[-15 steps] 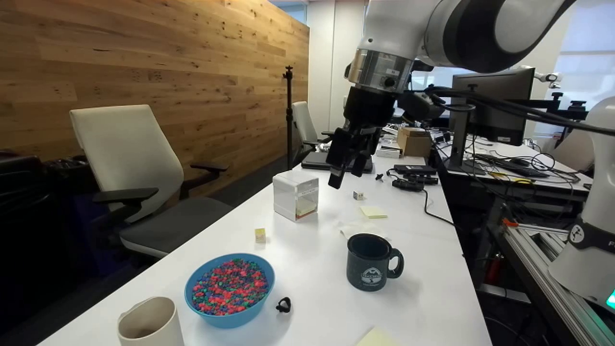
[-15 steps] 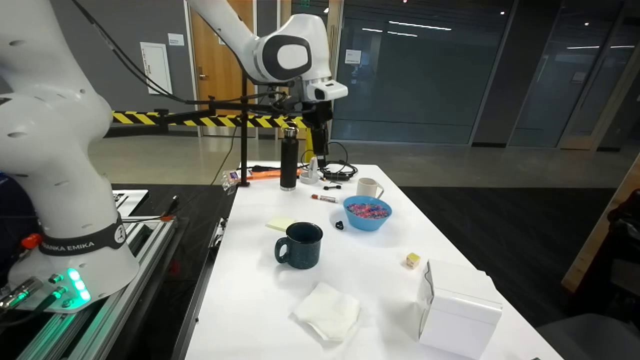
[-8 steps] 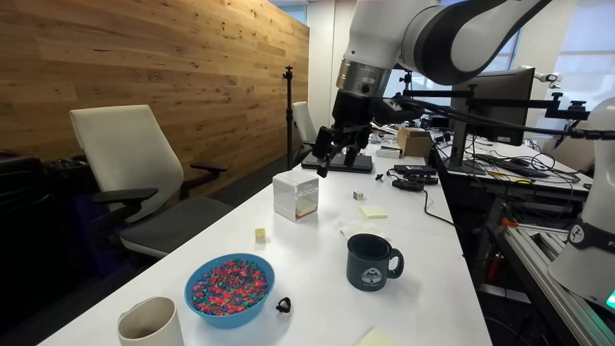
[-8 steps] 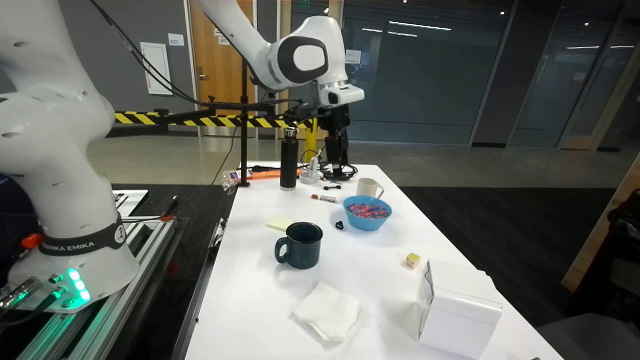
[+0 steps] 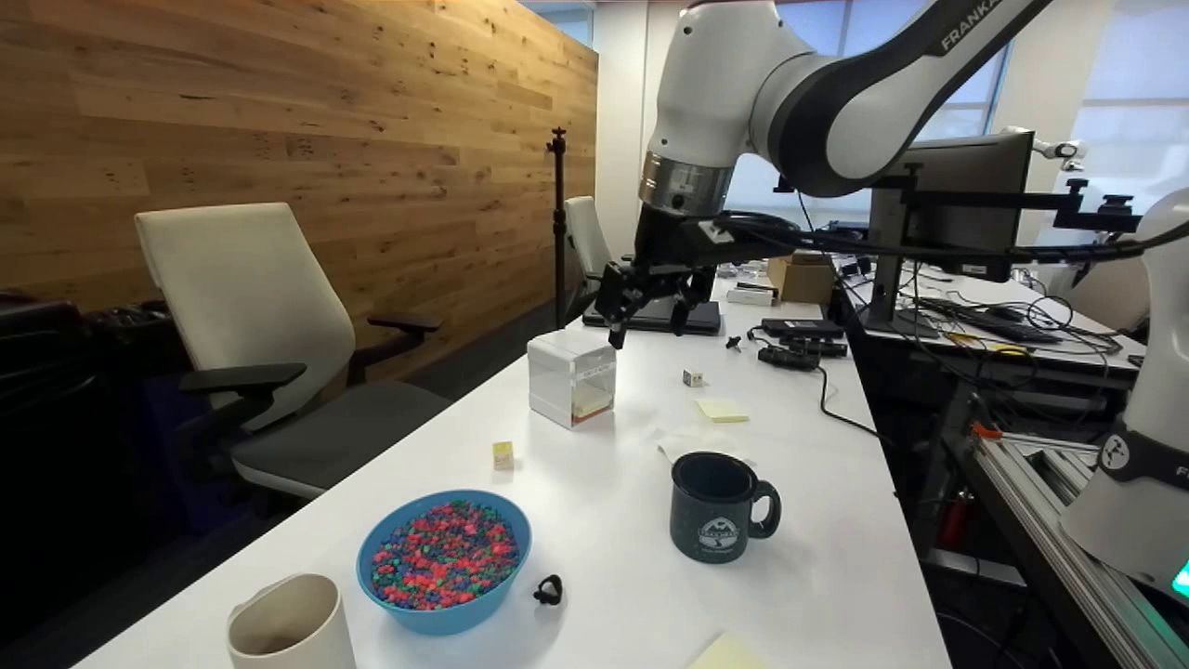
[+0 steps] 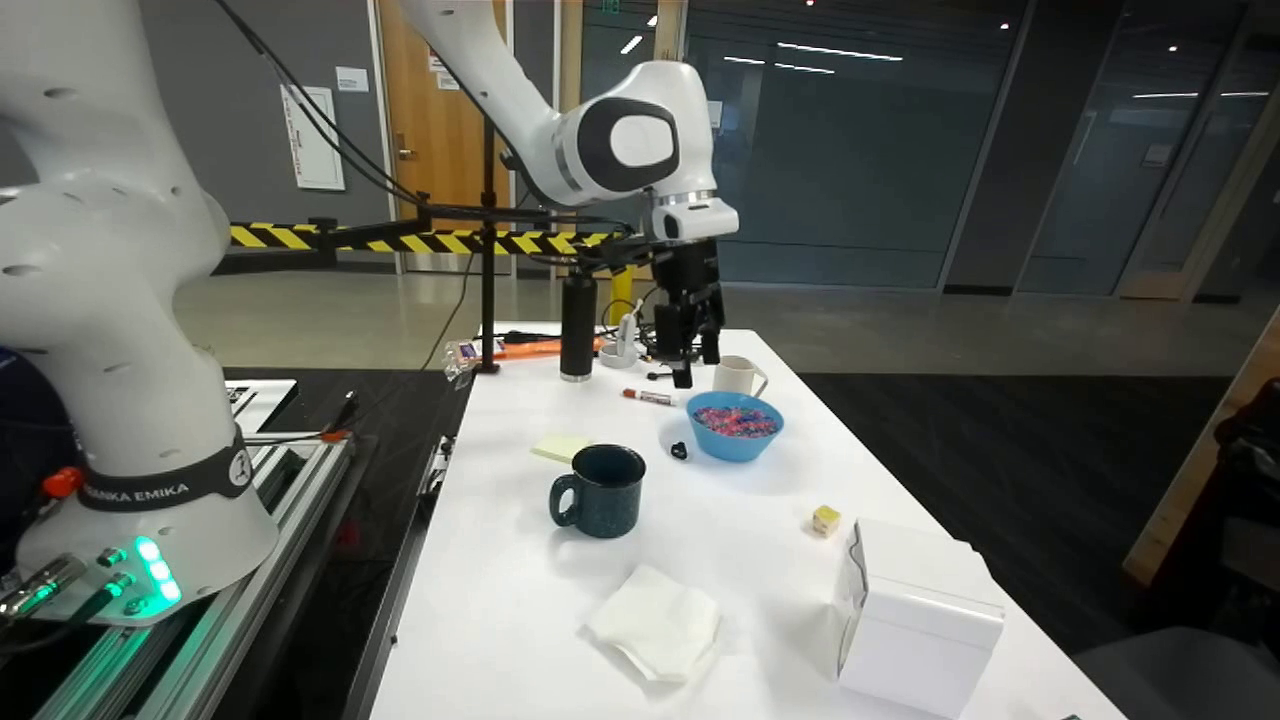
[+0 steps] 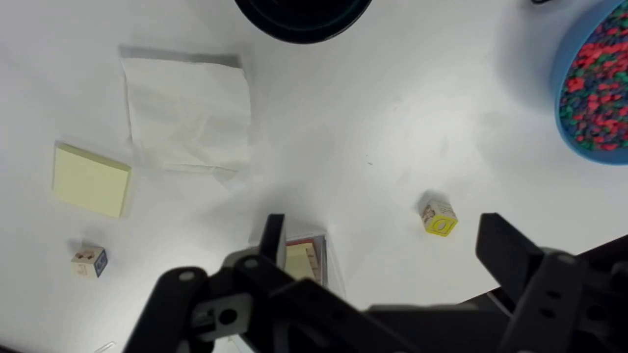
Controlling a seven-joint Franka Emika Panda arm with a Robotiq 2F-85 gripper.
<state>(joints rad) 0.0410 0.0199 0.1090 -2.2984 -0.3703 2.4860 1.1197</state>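
Gripper (image 5: pixel 648 333) lower and shifted left in an exterior view; tabletop items unmoved

Gripper condition: fingers (image 7: pixel 273 240) spread wide, holding nothing, above the table (image 5: pixel 613 520).

Nearest, by judgement: clear box (image 5: pixel 550 383) and yellow-faced block (image 7: pixel 441 220). Block lies on the table's left side, between blue bowl (image 5: pixel 446 623) and clear box; in the wrist view it shows between the fingers, not touched.

Stage, judged: early. Arm brought down; no grasp yet, nothing lifted.

Counted:
- Lettered blocks, two: yellow-faced block, left; blue-faced block (image 7: pixel 89 261), farther and right.
- Yellow notes outside the box, two: far note (image 5: pixel 723 410), near note (image 5: pixel 729 653).
- Clear box, one, left; yellow slips (image 7: pixel 300 260) inside.
- Blue bowl, one, near left, filled with coloured bits (image 5: pixel 446 557).
- Mugs, two: dark mug (image 5: pixel 711 520), right; cream mug (image 5: pixel 333 643), near left.
- Napkin (image 7: pixel 189 115), one, beyond dark mug.
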